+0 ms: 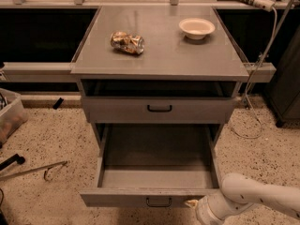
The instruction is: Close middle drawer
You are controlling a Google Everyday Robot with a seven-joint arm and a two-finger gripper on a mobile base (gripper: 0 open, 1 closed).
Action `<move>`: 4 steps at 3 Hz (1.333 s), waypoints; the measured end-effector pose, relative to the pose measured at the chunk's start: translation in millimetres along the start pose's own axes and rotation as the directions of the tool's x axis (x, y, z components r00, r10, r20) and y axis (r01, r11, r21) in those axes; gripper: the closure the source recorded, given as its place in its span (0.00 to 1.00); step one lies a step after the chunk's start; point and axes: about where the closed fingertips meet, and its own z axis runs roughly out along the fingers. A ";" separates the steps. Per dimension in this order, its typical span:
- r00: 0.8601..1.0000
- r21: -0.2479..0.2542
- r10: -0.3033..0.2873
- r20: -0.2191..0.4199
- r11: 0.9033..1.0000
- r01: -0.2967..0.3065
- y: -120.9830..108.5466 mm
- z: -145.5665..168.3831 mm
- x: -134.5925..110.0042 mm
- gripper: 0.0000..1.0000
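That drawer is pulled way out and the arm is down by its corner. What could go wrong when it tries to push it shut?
The gripper sits by the right end of the middle drawer, away from its handle; an off-centre push might skew and jam it. It is also low on the front, so it might slip beneath. A hard shove could jolt the tabletop and roll the can lying on it.
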 end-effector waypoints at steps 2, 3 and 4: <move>0.999 0.000 -0.028 0.026 1.000 0.028 -59.1 22.9 -8.3 0.00; 0.996 0.031 -0.080 0.032 0.996 0.079 -79.9 18.8 -37.1 0.00; 0.996 0.032 -0.080 0.032 0.996 0.079 -80.1 18.7 -37.1 0.00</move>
